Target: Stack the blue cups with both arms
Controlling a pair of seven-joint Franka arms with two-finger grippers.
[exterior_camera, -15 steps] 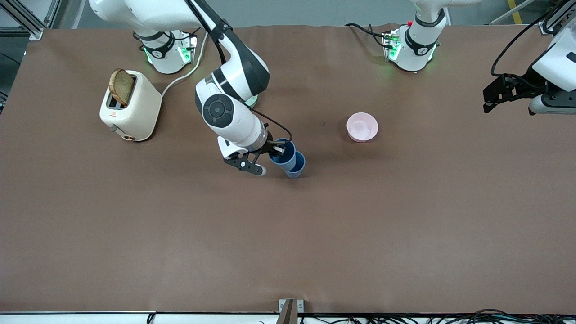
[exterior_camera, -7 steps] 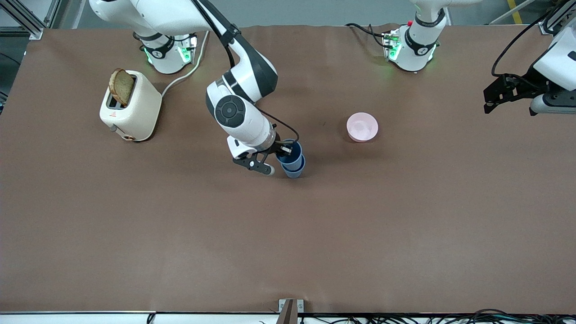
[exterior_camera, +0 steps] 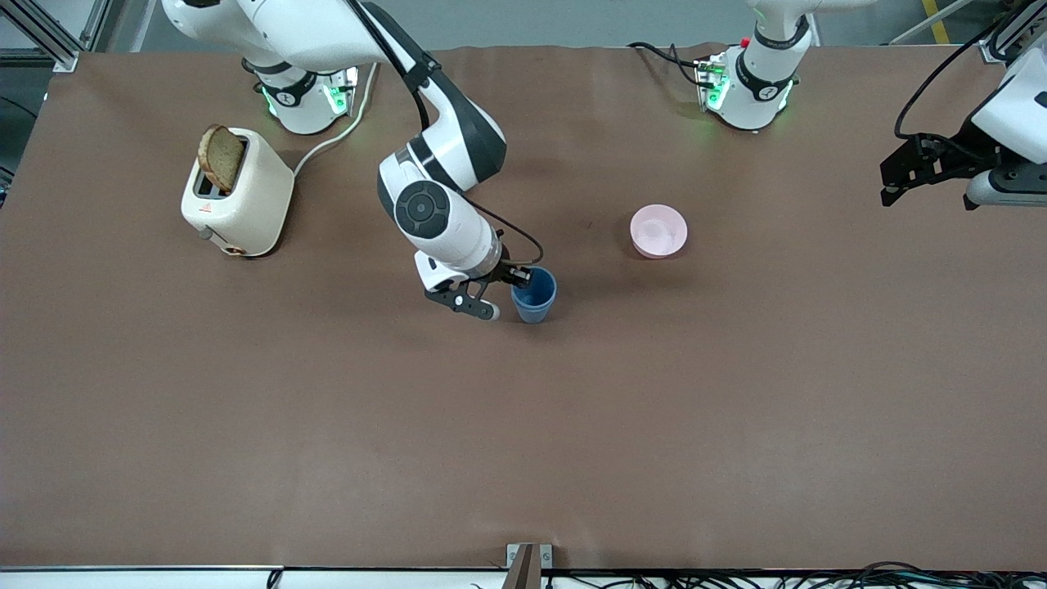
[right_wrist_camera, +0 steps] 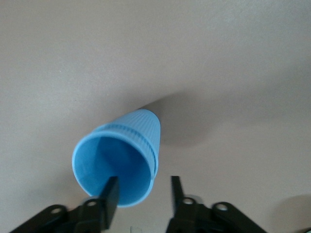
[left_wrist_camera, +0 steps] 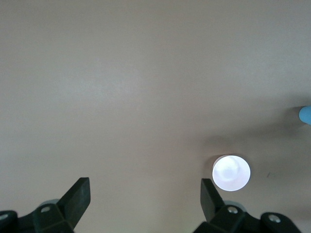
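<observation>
Robotics lab, not home. Two white arms bolted to large table (exterior_camera: 736, 425) under brown cover, bases (exterior_camera: 748, 86) lit green, loose cables (exterior_camera: 818, 577) along table edge, aluminium framing (exterior_camera: 49, 33) at corner. Household props staged: toaster (exterior_camera: 237, 192) with bread slice, pink bowl (exterior_camera: 658, 231).

Held blue cup (exterior_camera: 535, 288) moved from beside standing cup (exterior_camera: 532, 311) to over it, then down inside: nested now (two rims showing in right wrist view). Right gripper (exterior_camera: 509, 282) lowered with it, fingers now apart around rim.
</observation>
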